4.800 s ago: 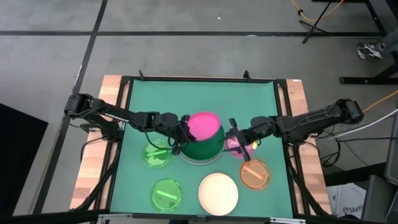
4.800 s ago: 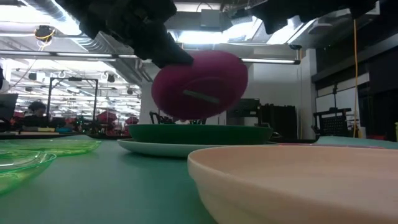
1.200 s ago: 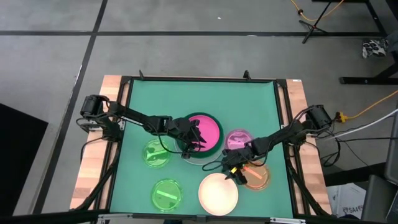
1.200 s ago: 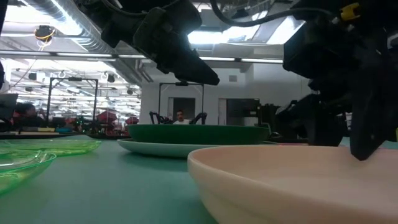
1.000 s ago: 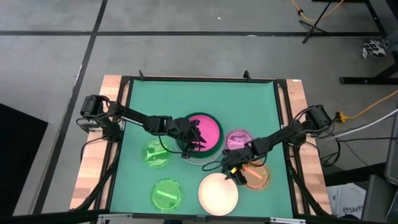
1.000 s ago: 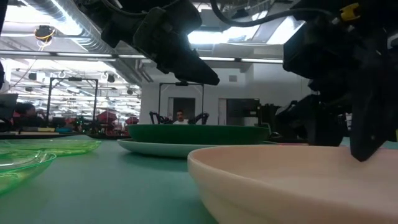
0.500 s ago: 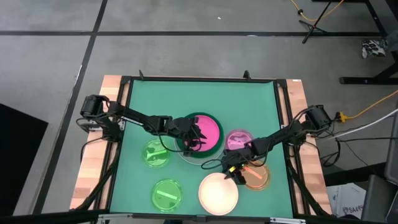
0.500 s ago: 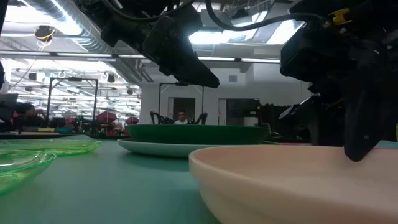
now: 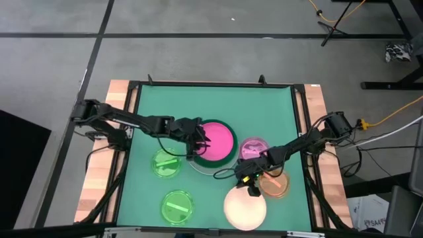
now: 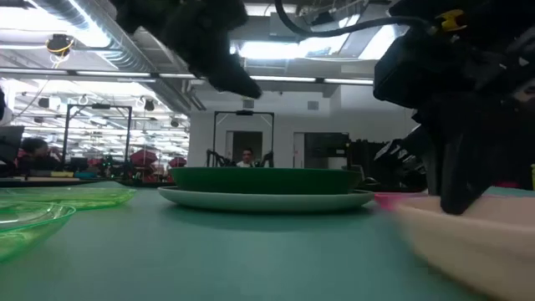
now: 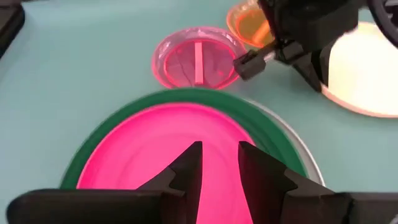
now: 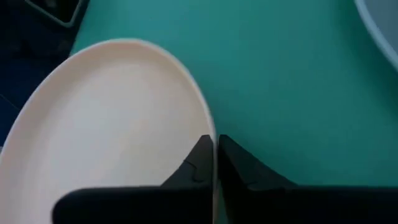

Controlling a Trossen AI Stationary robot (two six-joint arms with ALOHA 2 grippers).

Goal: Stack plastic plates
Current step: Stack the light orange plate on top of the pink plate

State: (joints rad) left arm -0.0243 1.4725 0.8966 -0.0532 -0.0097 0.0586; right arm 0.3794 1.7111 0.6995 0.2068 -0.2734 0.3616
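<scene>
A pink plate [image 9: 217,137] lies on a dark green plate [image 9: 225,158], which lies on a pale plate [image 10: 267,199] at the table's middle. My left gripper [image 9: 195,140] hovers open over the pink plate's left rim [image 11: 124,162], with nothing between its fingers. A cream plate [image 9: 244,209] lies near the front edge, and my right gripper [image 9: 251,188] is shut on its far rim. A small magenta plate [image 9: 253,149], an orange plate [image 9: 276,186] and two translucent green plates [image 9: 165,163] [image 9: 177,206] lie singly on the mat. My right gripper pinches the cream plate's rim [image 12: 210,134] at the plate's far side, one finger inside the plate and one outside. The fingers [image 10: 456,188] come from above, pointing down. Whether the plate is clear of the table, I cannot tell.
The green mat [image 9: 198,106] has free room along its far half. The orange plate sits right beside my right gripper. A black frame and wooden strips [image 9: 119,99] border the mat.
My right gripper has shut on the cream plate's rim, and the plate has shifted toward the table's right and near edges. My left gripper has drawn back toward the left edge and risen, from over the pink plate's middle to its left rim.
</scene>
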